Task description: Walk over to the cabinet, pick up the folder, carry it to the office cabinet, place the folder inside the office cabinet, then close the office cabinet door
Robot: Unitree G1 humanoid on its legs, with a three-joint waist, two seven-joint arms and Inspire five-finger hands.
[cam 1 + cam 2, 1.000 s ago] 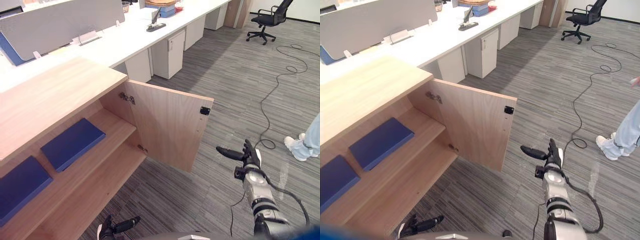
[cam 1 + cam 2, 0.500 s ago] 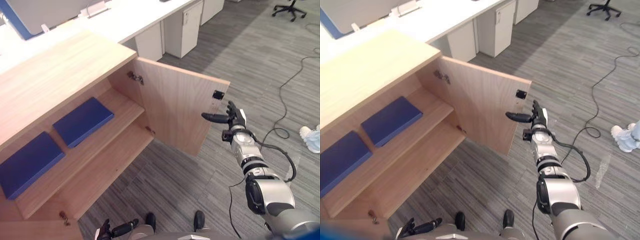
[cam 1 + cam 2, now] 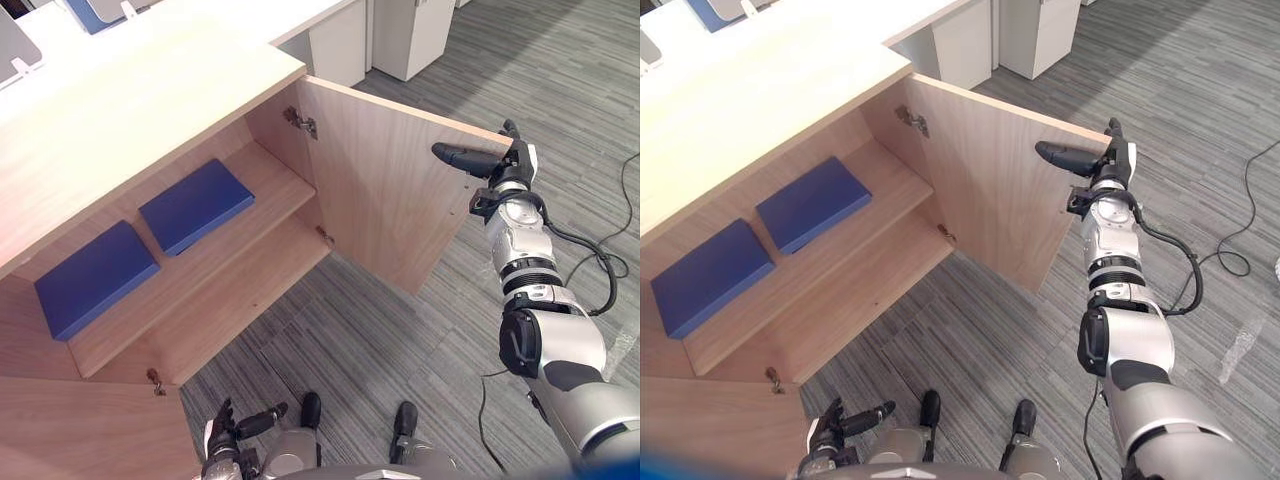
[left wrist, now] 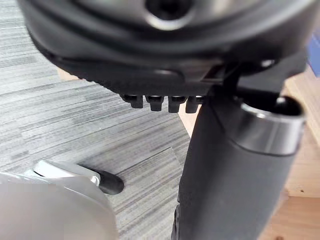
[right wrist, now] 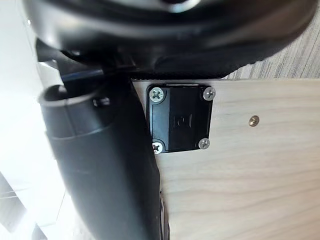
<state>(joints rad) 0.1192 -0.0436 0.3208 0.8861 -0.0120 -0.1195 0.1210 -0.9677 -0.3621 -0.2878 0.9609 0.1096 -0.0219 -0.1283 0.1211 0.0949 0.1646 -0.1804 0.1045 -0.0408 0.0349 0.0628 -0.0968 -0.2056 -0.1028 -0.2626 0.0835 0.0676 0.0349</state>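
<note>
The right arm point(image 3: 530, 290) stretches out straight toward 1 o'clock. The right hand point(image 3: 508, 160) is flat, with fingers straight and thumb point(image 3: 462, 157) jutting toward 9 o'clock. The left hand point(image 3: 222, 442) hangs low at 7 o'clock, fingers relaxed.

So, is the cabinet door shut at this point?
No, the door stands wide open from the cabinet, with the right hand up at its free edge.

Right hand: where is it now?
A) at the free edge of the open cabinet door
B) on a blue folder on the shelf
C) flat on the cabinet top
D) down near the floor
A: the right hand is at the outer edge of the open door, and its wrist view shows the black catch plate beside the thumb.
</note>
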